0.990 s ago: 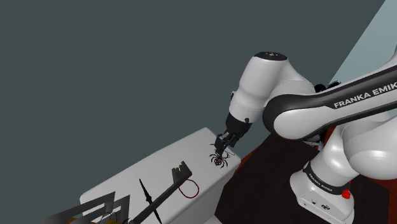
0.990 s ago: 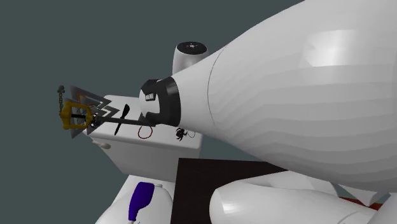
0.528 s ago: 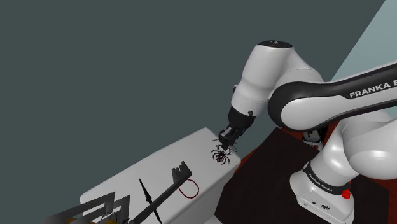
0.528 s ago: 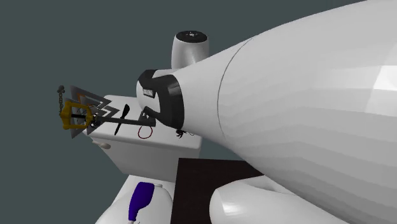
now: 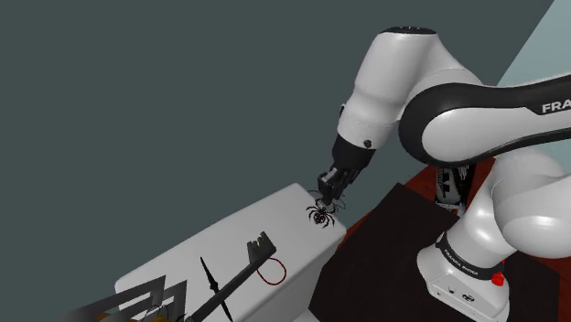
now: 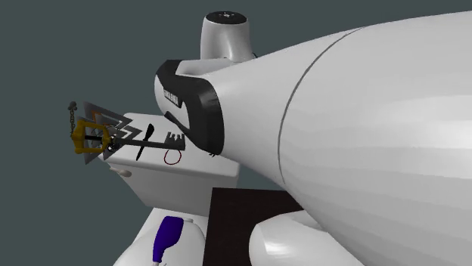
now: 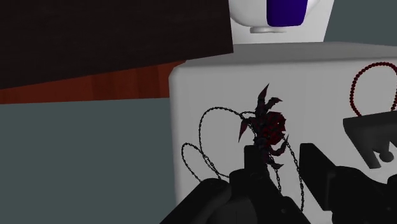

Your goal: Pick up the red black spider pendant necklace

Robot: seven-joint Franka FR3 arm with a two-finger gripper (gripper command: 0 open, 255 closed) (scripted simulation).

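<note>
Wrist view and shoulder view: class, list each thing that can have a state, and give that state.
gripper: shut on the spider pendant necklace.
spider pendant necklace: clasped by the gripper, chain in loose loops.
red bead loop: lying flat on the white block.
key-shaped sword: lying flat on the white block.

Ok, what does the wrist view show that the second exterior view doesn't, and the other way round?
Wrist view: the spider pendant necklace, chain looped on the tabletop, at the gripper. Second exterior view: the yellow handle guard of the long dark key, and the arm looming close. Both: the white table, the red bead loop and the purple-and-white object.
</note>
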